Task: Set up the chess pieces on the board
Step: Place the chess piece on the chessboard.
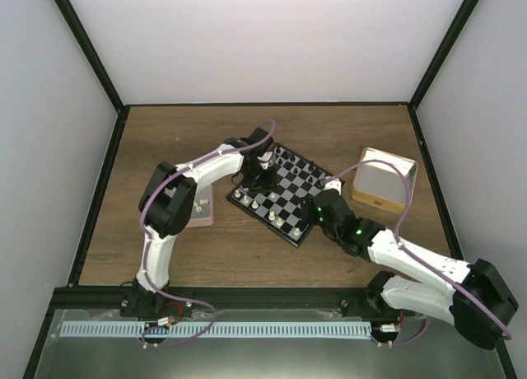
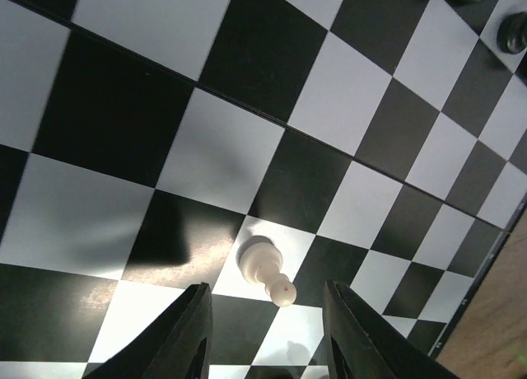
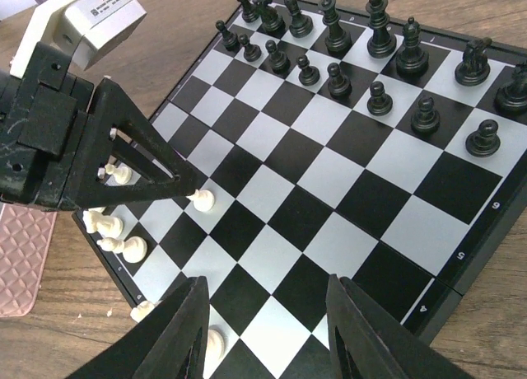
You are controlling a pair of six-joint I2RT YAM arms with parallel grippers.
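The board (image 1: 290, 191) lies at the table's middle, turned like a diamond. Black chess pieces (image 3: 380, 33) stand in two rows along its far side, and several cream-white ones (image 3: 123, 247) stand near its left edge. My left gripper (image 2: 265, 290) hangs low over the board, open. A white pawn (image 2: 263, 264) stands upright on a pale square just ahead of its fingertips, touching neither finger. The right wrist view shows that same pawn (image 3: 201, 200) beside the left gripper's fingers (image 3: 165, 177). My right gripper (image 3: 265, 282) hovers open over the board's near squares with nothing between its fingers.
A pink tray (image 1: 200, 210) lies left of the board under the left arm, with a few small pieces on it. A tan box with a silvery inside (image 1: 384, 180) stands to the board's right. Bare wood (image 1: 247, 255) runs in front of the board.
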